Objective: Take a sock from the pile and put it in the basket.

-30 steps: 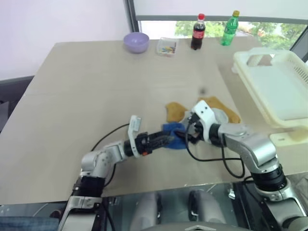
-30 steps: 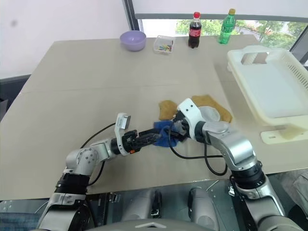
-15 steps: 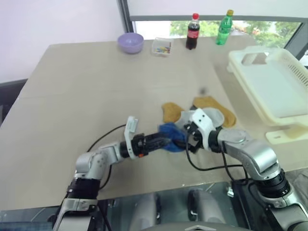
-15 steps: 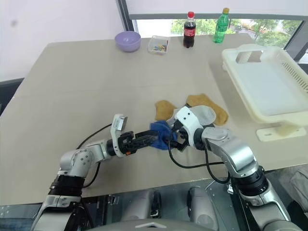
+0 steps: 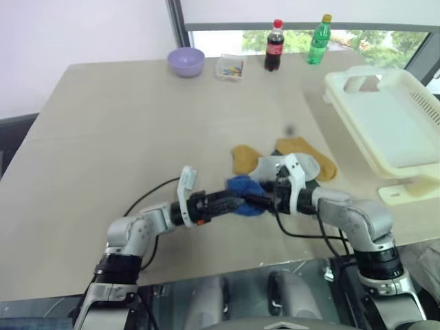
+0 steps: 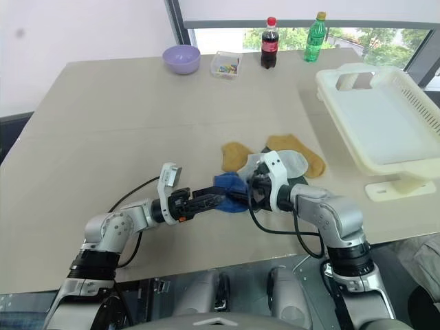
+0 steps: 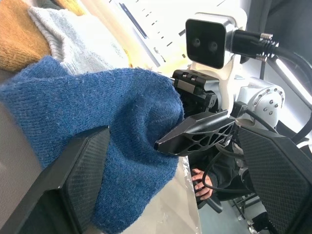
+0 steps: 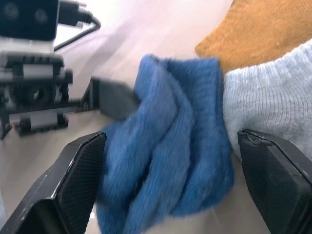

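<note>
The pile lies mid-table: two mustard socks (image 5: 307,153), a pale grey sock (image 5: 273,165) and a bunched blue sock (image 5: 243,186) at its near left. My left gripper (image 5: 236,201) reaches in level from the left, open, its fingers (image 7: 73,185) either side of the blue sock (image 7: 107,112). From the right, my right gripper (image 5: 265,200) meets it, also open, with the same blue sock (image 8: 170,161) between its fingers (image 8: 80,180). One right finger pokes into the sock's fold. The cream basket (image 5: 388,117) stands at the far right.
Along the table's far edge stand a lilac bowl (image 5: 186,60), a small clear box (image 5: 232,67), a cola bottle (image 5: 273,45) and a green bottle (image 5: 317,40). Black cables trail from both wrists over the table's front edge.
The right wrist has rolled, and its gripper has stayed by the left gripper at the blue sock. The left gripper has stayed put. The camera shifted early on.
</note>
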Motion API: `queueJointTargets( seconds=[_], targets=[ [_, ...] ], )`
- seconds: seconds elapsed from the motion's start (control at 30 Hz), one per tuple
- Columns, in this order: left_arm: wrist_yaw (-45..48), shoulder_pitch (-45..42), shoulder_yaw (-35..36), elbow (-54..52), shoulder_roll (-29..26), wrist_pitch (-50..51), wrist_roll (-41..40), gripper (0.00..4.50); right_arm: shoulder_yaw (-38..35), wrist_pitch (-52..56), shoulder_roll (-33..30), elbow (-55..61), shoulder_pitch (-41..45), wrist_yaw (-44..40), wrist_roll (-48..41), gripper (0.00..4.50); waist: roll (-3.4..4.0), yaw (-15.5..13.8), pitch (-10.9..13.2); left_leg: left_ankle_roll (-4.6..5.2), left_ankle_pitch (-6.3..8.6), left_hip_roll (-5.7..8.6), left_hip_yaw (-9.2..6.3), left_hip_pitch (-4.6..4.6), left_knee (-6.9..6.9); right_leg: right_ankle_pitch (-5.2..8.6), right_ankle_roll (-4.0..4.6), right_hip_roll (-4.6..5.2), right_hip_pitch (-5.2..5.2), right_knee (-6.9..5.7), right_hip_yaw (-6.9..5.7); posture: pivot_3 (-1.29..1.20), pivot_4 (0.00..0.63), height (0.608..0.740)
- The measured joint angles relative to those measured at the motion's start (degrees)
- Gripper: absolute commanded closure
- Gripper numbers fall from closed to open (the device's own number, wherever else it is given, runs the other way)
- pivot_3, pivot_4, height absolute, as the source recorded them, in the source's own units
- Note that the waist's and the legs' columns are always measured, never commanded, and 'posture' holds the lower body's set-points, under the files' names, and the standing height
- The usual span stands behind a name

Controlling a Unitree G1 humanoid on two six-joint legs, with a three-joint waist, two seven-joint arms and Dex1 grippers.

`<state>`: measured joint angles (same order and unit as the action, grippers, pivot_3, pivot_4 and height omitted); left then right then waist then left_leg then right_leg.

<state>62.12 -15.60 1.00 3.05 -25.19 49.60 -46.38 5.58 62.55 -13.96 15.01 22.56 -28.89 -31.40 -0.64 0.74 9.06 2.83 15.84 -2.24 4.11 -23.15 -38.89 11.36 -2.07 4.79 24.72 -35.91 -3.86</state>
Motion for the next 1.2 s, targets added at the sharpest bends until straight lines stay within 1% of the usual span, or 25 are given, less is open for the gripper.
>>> queueJointTargets(
  seconds=[0.13,0.2,0.37,0.5,0.87,0.97,1.07,1.2],
  targets=[
    [-0.01,-0.03,-0.18,-0.09,0.01,0.00,0.05,0.00,-1.53,-7.10,1.36,-5.65,1.88,2.54,3.10,0.08,0.01,0.01,0.00,0.00,0.00,0.02,0.05,0.01,0.00,-0.01,-0.03,0.01,0.00,0.00,0.05,0.00,0.150,0.740],
    [0.00,0.04,-0.27,-0.27,0.01,0.00,0.04,0.00,-2.87,-8.35,1.18,-7.04,2.51,2.96,3.46,0.08,0.01,-0.01,0.00,0.00,0.00,0.02,0.05,0.00,0.00,-0.07,-0.11,0.01,0.00,0.00,0.05,0.00,0.150,0.740],
    [-0.04,0.20,-0.32,-0.51,-0.03,-0.06,0.10,0.00,-3.62,-5.68,1.57,-5.92,1.34,1.63,0.37,0.08,0.01,-0.02,0.00,0.00,0.00,0.01,0.04,0.01,0.02,-0.08,-0.11,0.00,0.00,0.00,0.06,0.00,0.150,0.740],
    [-0.24,0.18,-0.30,-0.35,0.05,-0.18,0.21,0.00,-3.26,-2.62,3.35,-4.75,0.41,1.54,-2.21,0.08,0.02,0.01,0.00,0.00,0.00,0.00,0.07,0.06,0.02,-0.08,-0.12,0.01,-0.02,-0.01,0.08,0.00,0.150,0.740],
    [-0.52,0.49,-0.09,-0.47,0.10,-0.39,0.20,0.00,-1.23,-1.18,2.40,-4.29,-0.03,-0.28,-3.16,0.08,0.02,0.02,-0.09,0.00,0.00,0.01,0.07,0.13,0.02,-0.07,-0.12,0.00,-0.07,-0.01,0.10,0.00,0.150,0.740],
    [-0.27,0.90,-0.18,-0.40,0.32,-2.18,0.67,0.00,-1.11,-1.25,2.06,-4.34,-0.69,-1.78,-3.55,0.08,0.04,0.02,-0.17,0.00,0.00,0.00,0.07,0.18,0.03,-0.06,-0.09,0.00,-0.14,-0.01,0.09,0.00,0.150,0.740],
    [-0.25,0.96,-0.20,-0.02,0.36,-2.65,0.94,0.00,-0.46,-1.41,2.24,-4.34,-1.12,-2.15,-3.49,0.08,0.04,0.05,-0.33,0.00,0.00,-0.02,0.07,0.26,0.03,0.03,0.04,-0.02,-0.19,-0.02,0.10,0.00,0.150,0.740],
    [-0.26,1.09,0.08,0.07,0.34,-2.66,1.29,0.00,1.07,-1.54,3.11,-3.92,-1.31,-2.07,-3.06,0.08,-0.02,0.19,-0.49,0.00,0.00,-0.10,0.07,0.32,0.03,0.14,-0.05,-0.09,-0.22,-0.03,0.10,0.00,0.150,0.740]
  ],
)
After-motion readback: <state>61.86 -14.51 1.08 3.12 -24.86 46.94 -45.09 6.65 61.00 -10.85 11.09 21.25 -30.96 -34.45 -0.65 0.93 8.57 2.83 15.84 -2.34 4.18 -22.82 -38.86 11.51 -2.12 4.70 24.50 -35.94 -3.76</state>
